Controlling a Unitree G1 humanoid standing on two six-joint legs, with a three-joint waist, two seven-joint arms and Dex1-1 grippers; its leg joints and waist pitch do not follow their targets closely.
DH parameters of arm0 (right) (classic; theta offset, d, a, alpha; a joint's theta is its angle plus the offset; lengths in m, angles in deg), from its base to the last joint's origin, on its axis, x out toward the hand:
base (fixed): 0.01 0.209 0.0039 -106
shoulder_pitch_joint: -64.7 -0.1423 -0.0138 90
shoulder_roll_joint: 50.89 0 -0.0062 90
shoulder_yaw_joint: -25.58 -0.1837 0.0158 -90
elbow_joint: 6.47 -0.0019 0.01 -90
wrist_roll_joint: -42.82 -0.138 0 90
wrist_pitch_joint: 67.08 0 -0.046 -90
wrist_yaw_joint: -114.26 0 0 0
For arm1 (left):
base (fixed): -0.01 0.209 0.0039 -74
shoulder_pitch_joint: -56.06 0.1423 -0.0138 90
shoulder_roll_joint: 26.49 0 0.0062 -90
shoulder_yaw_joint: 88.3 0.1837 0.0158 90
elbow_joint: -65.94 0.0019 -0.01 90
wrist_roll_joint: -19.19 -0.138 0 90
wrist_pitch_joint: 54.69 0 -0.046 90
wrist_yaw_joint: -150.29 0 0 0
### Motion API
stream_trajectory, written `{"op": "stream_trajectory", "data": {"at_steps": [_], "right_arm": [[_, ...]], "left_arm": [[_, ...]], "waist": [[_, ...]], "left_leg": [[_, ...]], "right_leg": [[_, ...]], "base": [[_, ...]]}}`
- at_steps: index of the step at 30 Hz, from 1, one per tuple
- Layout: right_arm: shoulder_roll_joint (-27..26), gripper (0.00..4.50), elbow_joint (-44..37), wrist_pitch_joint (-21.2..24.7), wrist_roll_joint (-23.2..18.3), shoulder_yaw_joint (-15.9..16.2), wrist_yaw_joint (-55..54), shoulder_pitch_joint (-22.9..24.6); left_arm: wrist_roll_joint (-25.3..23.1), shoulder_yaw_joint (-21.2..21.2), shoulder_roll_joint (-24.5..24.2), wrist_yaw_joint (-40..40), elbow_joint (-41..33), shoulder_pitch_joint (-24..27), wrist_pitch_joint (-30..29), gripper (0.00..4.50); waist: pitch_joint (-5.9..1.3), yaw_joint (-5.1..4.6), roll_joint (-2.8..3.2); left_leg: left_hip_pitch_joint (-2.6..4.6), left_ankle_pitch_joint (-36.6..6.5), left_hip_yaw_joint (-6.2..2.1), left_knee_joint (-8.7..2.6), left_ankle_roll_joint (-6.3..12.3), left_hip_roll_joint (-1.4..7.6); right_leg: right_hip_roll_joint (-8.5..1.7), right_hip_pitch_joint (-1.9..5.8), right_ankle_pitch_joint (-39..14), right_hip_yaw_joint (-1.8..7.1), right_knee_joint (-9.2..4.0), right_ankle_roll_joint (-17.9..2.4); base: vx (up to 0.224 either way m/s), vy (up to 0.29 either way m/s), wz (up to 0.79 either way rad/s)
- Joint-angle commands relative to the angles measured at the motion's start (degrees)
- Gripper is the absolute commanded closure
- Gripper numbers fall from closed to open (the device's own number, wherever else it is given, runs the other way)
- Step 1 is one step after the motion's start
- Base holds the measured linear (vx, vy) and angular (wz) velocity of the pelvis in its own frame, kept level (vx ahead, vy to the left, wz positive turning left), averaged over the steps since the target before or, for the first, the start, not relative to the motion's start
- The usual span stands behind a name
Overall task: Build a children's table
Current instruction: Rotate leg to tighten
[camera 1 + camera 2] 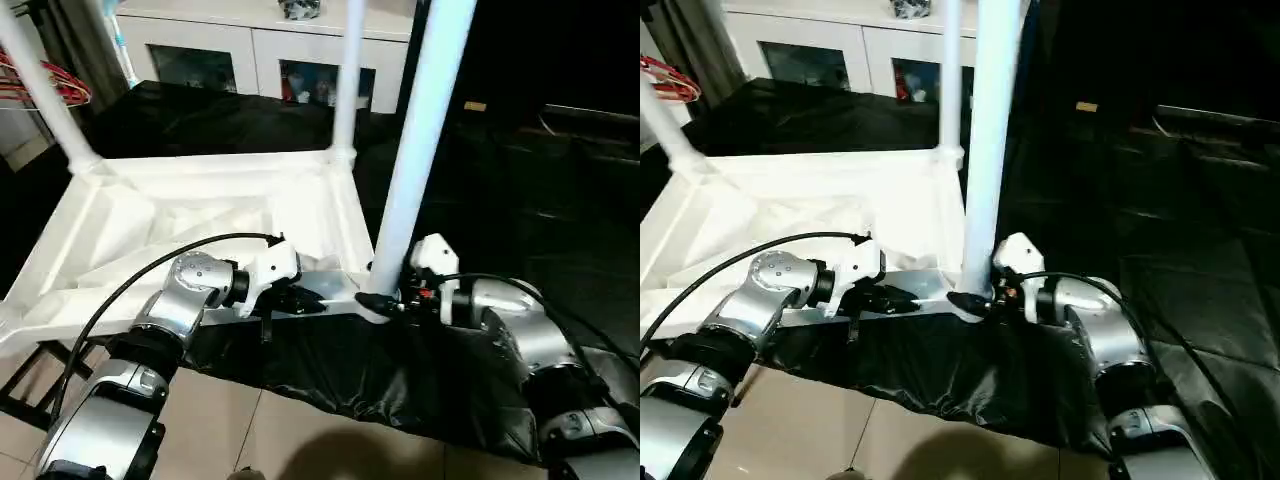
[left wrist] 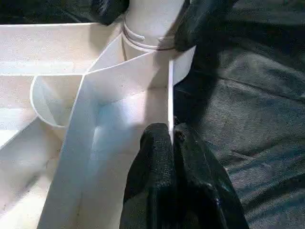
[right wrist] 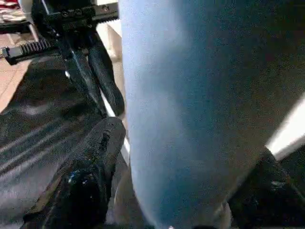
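The children's table top (image 1: 200, 200) lies upside down, ribbed underside up, on a black cloth. Three white legs stand upright in its corner sockets: one at the far left (image 1: 45, 90), one at the far middle (image 1: 348, 80), and the near one (image 1: 420, 130) at the front right corner. My left gripper (image 1: 300, 300) is shut on the thin front rim (image 2: 170, 95) of the top, just left of that corner. My right gripper (image 1: 385, 300) straddles the foot of the near leg (image 3: 190, 95), one black finger (image 3: 95, 157) on each side, closed against it.
The black cloth (image 1: 350, 380) drapes over the support's front edge, with tiled floor (image 1: 230, 430) below. A white cabinet with glass doors (image 1: 260, 45) stands behind the table. Red items (image 1: 55, 88) hang at the far left.
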Motion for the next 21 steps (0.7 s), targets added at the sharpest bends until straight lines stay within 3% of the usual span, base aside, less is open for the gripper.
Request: {"op": "stream_trajectory", "data": {"at_steps": [1,5,7,9,13,14,17,21], "right_arm": [[0.05,1.42,0.65,0.63,0.78,1.62,1.59,0.13],[0.59,1.42,-0.37,1.47,0.49,2.41,3.55,0.85],[1.07,1.75,-1.24,2.34,0.13,3.15,5.37,1.34],[1.39,1.75,-1.58,2.87,-0.13,3.56,6.63,1.5],[1.6,2.09,-0.85,3.21,-0.09,4.22,8.19,1.2],[1.6,2.15,-0.77,3.18,-0.07,4.23,8.2,1.17],[1.46,2.31,-0.21,3.54,-0.2,4.27,8.37,1.21],[1.44,2.46,-1.77,4.77,-0.72,4.46,8.74,2.48]], "left_arm": [[1.83,0.1,0.2,-0.69,-2.01,-0.82,0.94,4.5],[1.81,0.05,0.09,-1.35,-1.87,-0.81,1.06,4.5],[1.92,0.05,-0.01,-1.8,-1.96,-0.83,0.82,4.5],[1.99,0.15,-0.15,-2.34,-2.13,-0.91,0.52,4.5],[2.21,0.36,-0.77,-4.31,-2.45,-1.04,-0.64,4.5],[2.24,0.37,-0.8,-4.45,-2.5,-1.03,-0.76,4.5],[2.26,0.61,-0.79,-5.37,-2.31,-0.91,-1.4,4.5],[2.35,0.36,-0.14,-4.94,-2.25,-0.66,-2.04,4.5]], "waist": [[-3.25,0.07,-0.21],[-3.22,0.21,-0.45],[-3.19,0.38,-0.41],[-3.21,0.59,-0.48],[-3.21,0.75,-0.26],[-3.23,0.77,0.14],[-3.22,0.7,0.02],[-3.3,0.65,0.32]], "left_leg": [[-0.21,-6.65,0.49,-3.17,4.46,0.65],[-0.25,-6.1,0.55,-3.05,4.99,0.6],[-0.18,-6.41,0.55,-3.07,5.17,0.64],[-0.19,-6.4,0.52,-3.05,5.12,0.68],[-0.16,-7.16,0.5,-3.08,4.61,0.71],[-0.12,-7.31,0.46,-3.08,4.45,0.7],[-0.11,-7.88,0.46,-3.11,3.95,0.69],[-0.12,-7.31,0.43,-2.97,3.86,0.61]], "right_leg": [[-2.62,3.49,0.16,1.92,-2.44,-14.99],[-2.57,3.52,0.49,1.86,-2.42,-14.93],[-2.58,3.51,-0.33,1.87,-2.5,-14.74],[-2.65,3.49,-0.51,1.9,-2.45,-14.74],[-2.64,3.38,-1.08,1.89,-2.47,-14.88],[-2.64,3.37,-0.99,1.89,-2.41,-14.98],[-2.6,3.44,-0.65,1.86,-2.45,-15.17],[-2.44,3.53,1.02,1.86,-2.3,-15.44]], "base": [[0.0,0.0,0.0],[0.0,0.0,0.0],[0.0,0.0,0.0],[0.0,0.0,0.0],[0.0,0.0,0.0],[0.0,0.0,0.0],[0.0,0.0,0.0],[0.0,0.0,0.0]]}}
